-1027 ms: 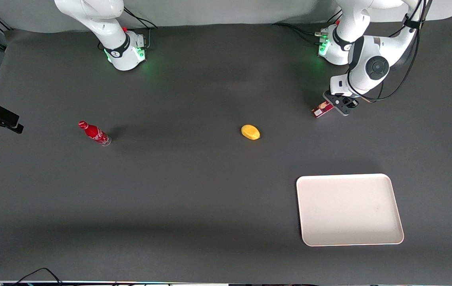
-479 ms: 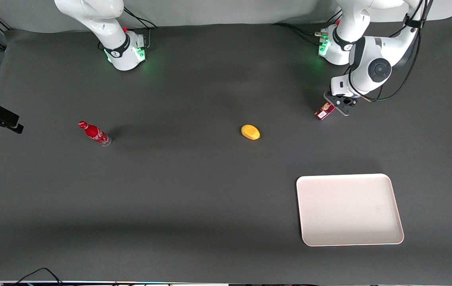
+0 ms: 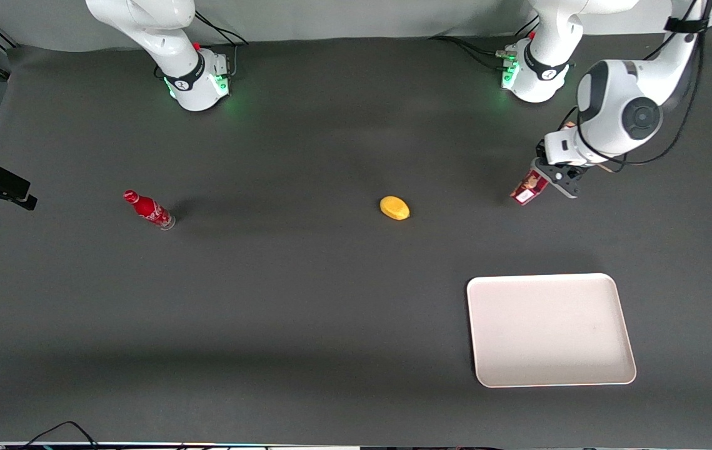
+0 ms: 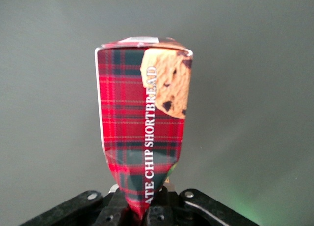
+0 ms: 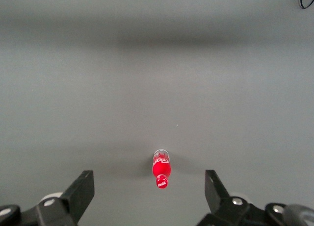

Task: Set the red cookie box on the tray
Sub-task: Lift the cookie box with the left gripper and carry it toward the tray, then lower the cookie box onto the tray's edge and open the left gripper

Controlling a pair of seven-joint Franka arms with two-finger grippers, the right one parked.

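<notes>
The red cookie box (image 3: pixel 529 187) hangs above the dark table, a dark-red tartan carton with a cookie picture. My left gripper (image 3: pixel 561 179) is shut on one end of it, and the carton's end is pinched flat between the fingers. In the left wrist view the red cookie box (image 4: pixel 143 128) stretches away from the gripper (image 4: pixel 140 213), its cookie print near the free end. The tray (image 3: pixel 549 329) is pale pinkish-white and lies flat on the table, nearer to the front camera than the box, with nothing on it.
A yellow lemon-like fruit (image 3: pixel 394 207) lies near the middle of the table. A small red soda bottle (image 3: pixel 149 209) lies toward the parked arm's end; it also shows as the bottle (image 5: pixel 161 170) in the right wrist view.
My left gripper has carried the red cookie box nearer to the front camera and toward the working arm's end. It looks higher above the table than before.
</notes>
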